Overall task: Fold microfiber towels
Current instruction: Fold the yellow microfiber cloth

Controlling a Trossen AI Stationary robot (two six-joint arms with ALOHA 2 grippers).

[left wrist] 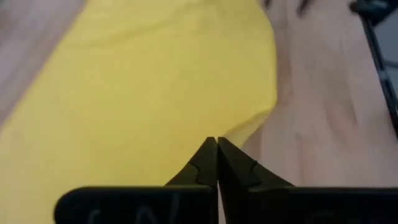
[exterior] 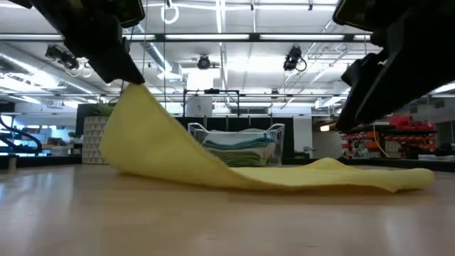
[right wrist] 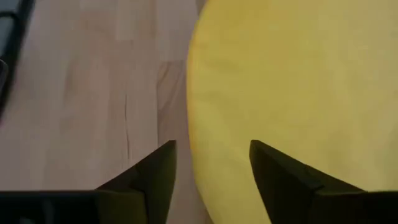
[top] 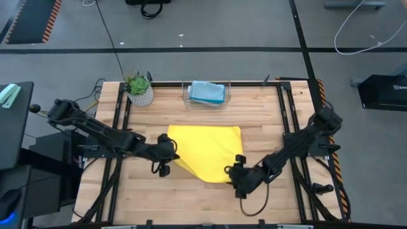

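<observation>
A yellow towel [top: 206, 152] lies in the middle of the wooden table, its left part raised. My left gripper [top: 170, 149] is shut on that left part, above the table. It also shows in the low view [exterior: 121, 71] and in the left wrist view [left wrist: 216, 146]. My right gripper [top: 236, 172] is open and empty at the towel's near right corner. In the right wrist view [right wrist: 211, 155] its fingers stand over the towel's edge [right wrist: 193, 124], and in the low view it hangs above the towel [exterior: 384, 78]. A light blue towel [top: 207, 91] lies in the bin. My left gripper pinches the yellow towel's left edge [left wrist: 239, 130] between its two shut fingers, coming from the table's left. The held part [exterior: 135, 91] is lifted clear. The cloth slopes down from it toward the right, where the rest [exterior: 341, 174] lies flat on the table.
A clear plastic bin [top: 224, 97] with folded towels stands at the far edge; the low view shows green cloth in it [exterior: 245, 142]. A potted plant [top: 138, 89] stands at the far left. Bare wood [top: 191, 200] lies along the near edge.
</observation>
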